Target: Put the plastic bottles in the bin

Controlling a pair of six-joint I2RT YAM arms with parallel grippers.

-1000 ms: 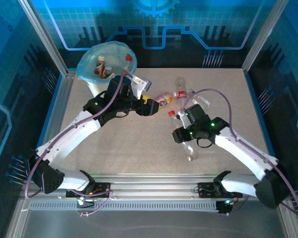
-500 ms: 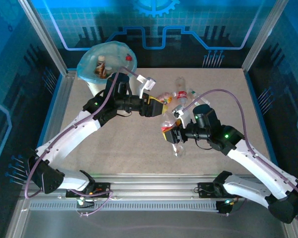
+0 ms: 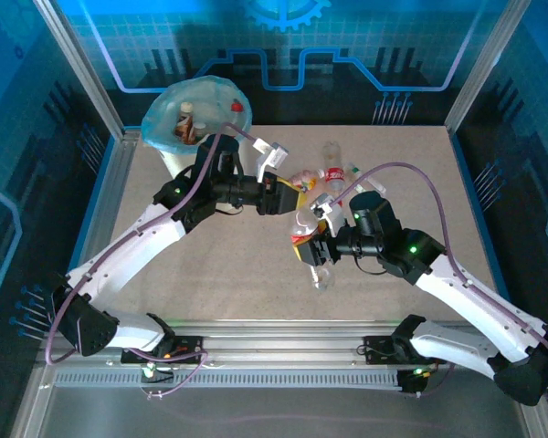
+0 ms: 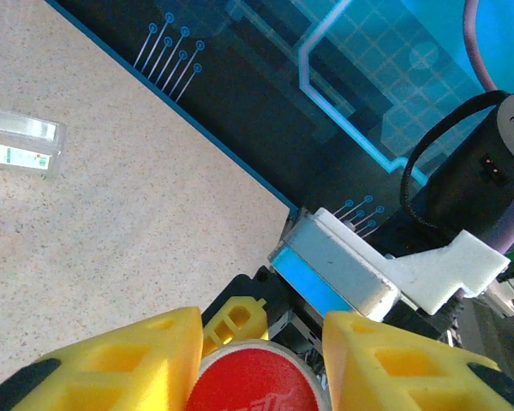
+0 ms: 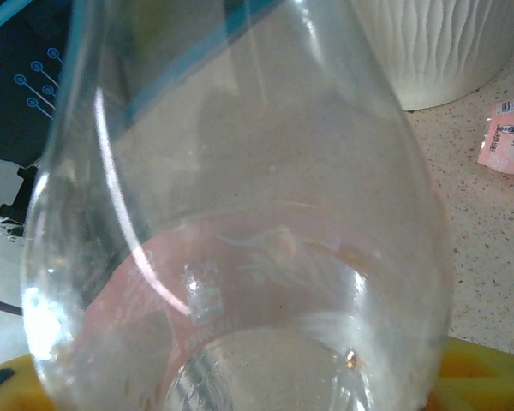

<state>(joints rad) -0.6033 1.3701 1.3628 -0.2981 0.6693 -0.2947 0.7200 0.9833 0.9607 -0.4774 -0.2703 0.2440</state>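
Change: Over the last second my right gripper (image 3: 312, 245) lifted one bottle (image 3: 320, 272) off the tabletop (image 3: 219, 265) and carried it left, towards my other arm. Meanwhile my left gripper (image 3: 292, 194) drew in from wide to narrow.
Left gripper: It was narrow, with its yellow fingers (image 4: 111, 364) on either side of the bottle's red cap (image 4: 253, 385). In the wrist view they seemed to touch it.
Right gripper: It was clamped round the bottle's labelled middle, with the neck pointing away towards the bin (image 3: 175, 164).
Meaning for the task: I judged this to be a handover in mid-air. My left arm stood nearer the bin, so it would probably carry the bottle there. My right gripper should not let go before the hold on the cap was firm, because a cap is a small, slippery thing to hang a bottle from.
Bin: It stood at the far left corner with a few bottles (image 3: 184, 123) already inside.
Left to do: Several more bottles (image 3: 333, 173) lay just beyond the two grippers.
Tabletop: It was pale, speckled and matte, and bare in the near half.
Room: Blue panels (image 3: 347, 46) printed with circuit lines stood on three sides, held in metal posts (image 3: 73, 64).
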